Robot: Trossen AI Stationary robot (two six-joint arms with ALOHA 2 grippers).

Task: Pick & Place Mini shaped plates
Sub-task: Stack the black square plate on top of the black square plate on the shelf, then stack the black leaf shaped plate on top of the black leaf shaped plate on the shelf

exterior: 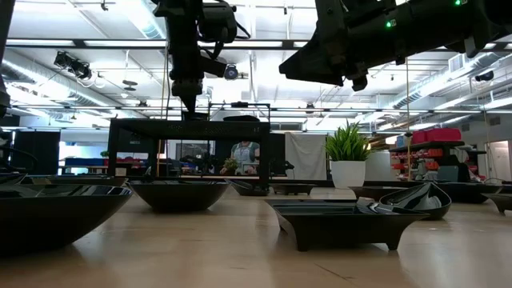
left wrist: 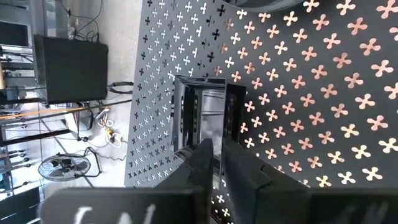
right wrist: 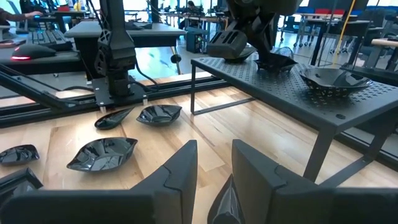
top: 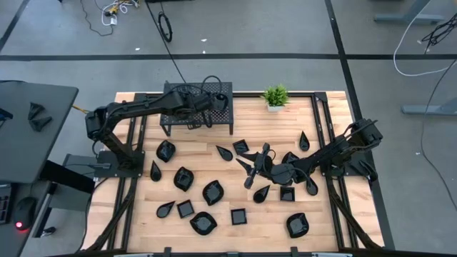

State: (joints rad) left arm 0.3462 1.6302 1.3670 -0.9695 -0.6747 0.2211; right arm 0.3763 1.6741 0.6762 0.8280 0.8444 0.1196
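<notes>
The mini shaped plates are small glossy black dishes; several lie scattered on the wooden table (top: 235,196), among them a round one (top: 203,223) and a leaf-shaped one (right wrist: 102,154). My left gripper (left wrist: 217,158) hovers over the black perforated rack (left wrist: 311,93), its fingers a narrow gap apart at the near rim of a square plate (left wrist: 205,112) lying flat on the rack top. A rounded plate (right wrist: 333,78) also sits on the rack. My right gripper (right wrist: 214,162) hangs level over the table's middle, its fingers apart with nothing between them. My left gripper slants down onto the square plate's near rim (left wrist: 214,146), one finger on each side of it. Whether the fingers touch the rim I cannot tell. The plate lies flat on the rack. My right gripper holds nothing; a glossy black plate with a pointed end shows below, between its two fingers. The fingers point nearly level toward the table's left. The plate lies on the table.
A small green potted plant (top: 275,95) stands at the far edge, right of the rack (top: 225,123). Metal frame rails (top: 325,121) run along both sides of the table. Plates crowd the near half; bare wood shows just in front of the rack.
</notes>
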